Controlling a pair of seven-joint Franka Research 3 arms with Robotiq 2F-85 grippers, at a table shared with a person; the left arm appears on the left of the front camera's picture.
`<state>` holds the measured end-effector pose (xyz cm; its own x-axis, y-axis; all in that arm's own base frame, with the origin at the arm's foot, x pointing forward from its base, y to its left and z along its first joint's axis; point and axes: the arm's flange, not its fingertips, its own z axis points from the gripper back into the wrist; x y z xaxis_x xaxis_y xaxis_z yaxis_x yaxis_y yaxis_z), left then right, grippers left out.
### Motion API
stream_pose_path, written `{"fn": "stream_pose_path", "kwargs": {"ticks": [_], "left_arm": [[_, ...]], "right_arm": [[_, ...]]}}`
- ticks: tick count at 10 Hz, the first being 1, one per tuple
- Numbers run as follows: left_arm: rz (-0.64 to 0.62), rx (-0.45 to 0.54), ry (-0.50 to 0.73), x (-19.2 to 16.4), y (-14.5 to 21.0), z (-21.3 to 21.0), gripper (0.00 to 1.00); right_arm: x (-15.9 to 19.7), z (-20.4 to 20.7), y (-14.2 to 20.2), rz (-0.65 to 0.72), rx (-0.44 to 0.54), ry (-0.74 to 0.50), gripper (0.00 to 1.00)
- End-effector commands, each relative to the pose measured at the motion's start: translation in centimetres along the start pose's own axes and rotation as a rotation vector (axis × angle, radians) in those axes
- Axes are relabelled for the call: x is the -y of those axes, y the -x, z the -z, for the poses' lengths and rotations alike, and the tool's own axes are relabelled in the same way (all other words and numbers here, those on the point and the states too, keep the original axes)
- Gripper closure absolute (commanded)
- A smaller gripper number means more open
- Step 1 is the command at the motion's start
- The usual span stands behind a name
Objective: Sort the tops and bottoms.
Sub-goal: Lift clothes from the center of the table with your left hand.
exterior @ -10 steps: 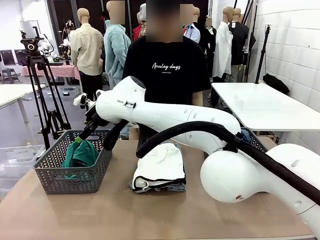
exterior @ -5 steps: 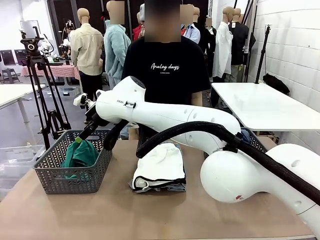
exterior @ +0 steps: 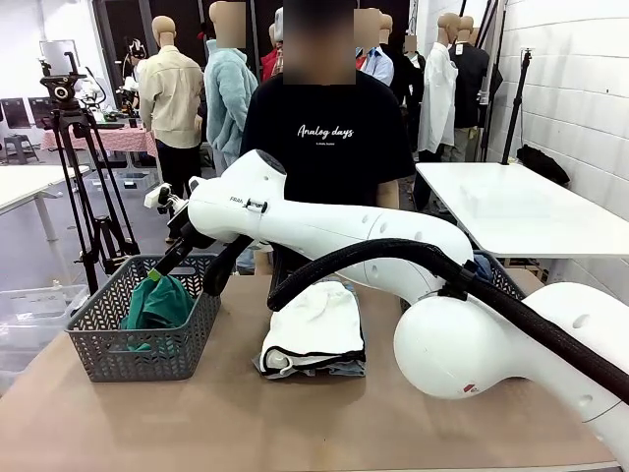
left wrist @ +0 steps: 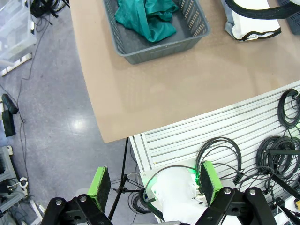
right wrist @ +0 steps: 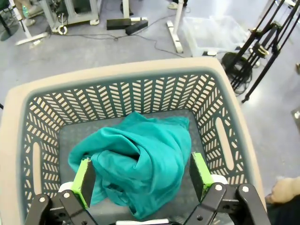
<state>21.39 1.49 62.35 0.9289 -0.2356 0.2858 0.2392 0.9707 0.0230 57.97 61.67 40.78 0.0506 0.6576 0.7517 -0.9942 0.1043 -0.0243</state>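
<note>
Hovering over the teal-green shirt [right wrist: 154, 140] in the grey basket [right wrist: 117, 70], the right gripper [right wrist: 142, 176] gapes empty; the white shirt [exterior: 314, 320] likely goes next.

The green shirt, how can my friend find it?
Look at the brown table, then its left end, where a grey lattice basket stands. The teal-green shirt lies crumpled inside it; the white shirt with black trim lies folded outside it, mid-table.
</note>
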Motion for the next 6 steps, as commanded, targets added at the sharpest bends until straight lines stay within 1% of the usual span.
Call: {"fn": "stream_pose_path", "kwargs": {"ticks": [1,2,3,4,5,6], "left_arm": [[-0.015,0.011,-0.004,0.0,-0.1,0.0,0.00],[-0.015,0.011,-0.004,0.0,-0.1,0.0,0.00],[-0.015,0.011,-0.004,0.0,-0.1,0.0,0.00],[-0.015,0.011,-0.004,0.0,-0.1,0.0,0.00],[-0.015,0.011,-0.004,0.0,-0.1,0.0,0.00],[-0.015,0.011,-0.004,0.0,-0.1,0.0,0.00]], "right_arm": [[-2.6,-2.1,-0.3,-0.034,-0.041,-0.030,0.00],[-5.7,-6.6,-1.2,-0.040,-0.086,0.011,0.00],[-8.4,-11.4,-1.6,-0.020,-0.099,0.029,0.00],[-10.3,-15.1,-1.3,-0.012,-0.125,0.052,0.00],[-11.6,-17.8,-0.7,0.024,-0.175,0.049,0.00],[-12.7,-21.3,0.7,0.099,-0.296,0.078,0.00]]}}
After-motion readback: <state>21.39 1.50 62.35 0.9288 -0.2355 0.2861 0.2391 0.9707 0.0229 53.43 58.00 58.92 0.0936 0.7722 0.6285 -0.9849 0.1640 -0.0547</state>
